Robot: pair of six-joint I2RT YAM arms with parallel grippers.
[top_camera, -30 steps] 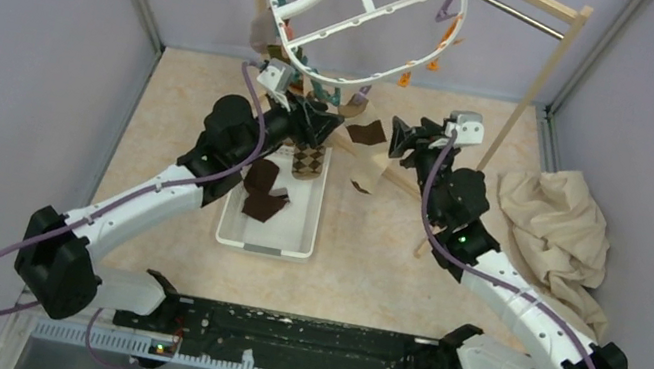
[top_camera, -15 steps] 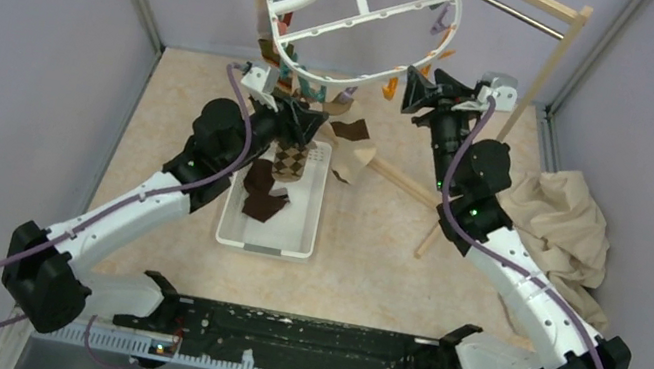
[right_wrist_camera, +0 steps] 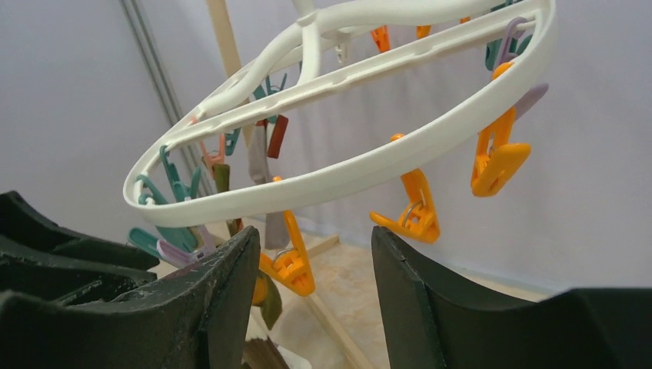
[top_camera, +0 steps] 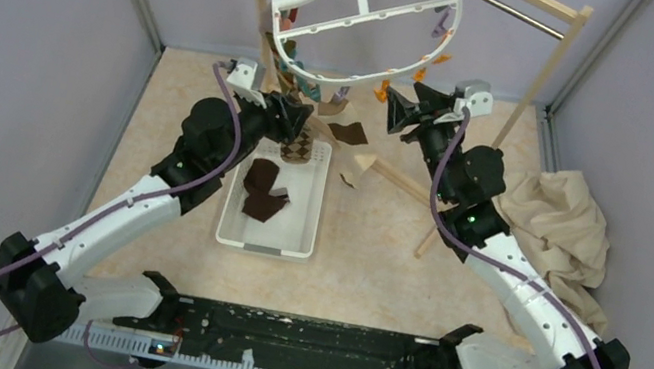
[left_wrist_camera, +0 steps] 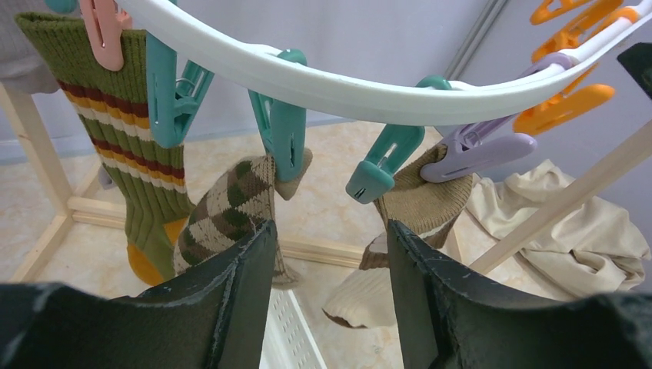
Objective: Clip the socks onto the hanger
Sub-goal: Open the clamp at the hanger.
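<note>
Left tool [left_wrist_camera: 329, 240]: my fingers are spread wide and hold nothing; raised just under the near rim of the hanger [left_wrist_camera: 346, 88].
Right tool [right_wrist_camera: 313, 237]: also spread apart and empty, below the hanger's right side, with orange pegs [right_wrist_camera: 419, 209] hanging free just above it.
Tray [top_camera: 234, 229]: white, on the worktop [top_camera: 364, 242] below my left arm; loose dark brown socks [top_camera: 263, 192] lie inside, none pegged yet.
Clipped socks: argyle sock [left_wrist_camera: 231, 207] hangs from a teal peg [left_wrist_camera: 286, 138]. To its left is the striped sock [left_wrist_camera: 131, 146], green with orange bands. To its right, the tan sock [left_wrist_camera: 419, 200] hangs under a purple peg [left_wrist_camera: 477, 150].
Hanger position: it hangs tilted from the bar of the wooden rack [top_camera: 538, 90], above the far end of the tray.
Far right: beige cloth [top_camera: 554, 230] heaped on the worktop, no part of the job.
Step in hand: I judge I am between socks. Three hang on the near rim, neither tool is loaded, and stock is left in the tray.
Next move: probably take my left tool down into the tray and pinch one dark sock by its cuff. My right tool looks well placed to squeeze open a free orange peg and steady the swinging frame. Lifting a single sock clear of its neighbour needs care.
</note>
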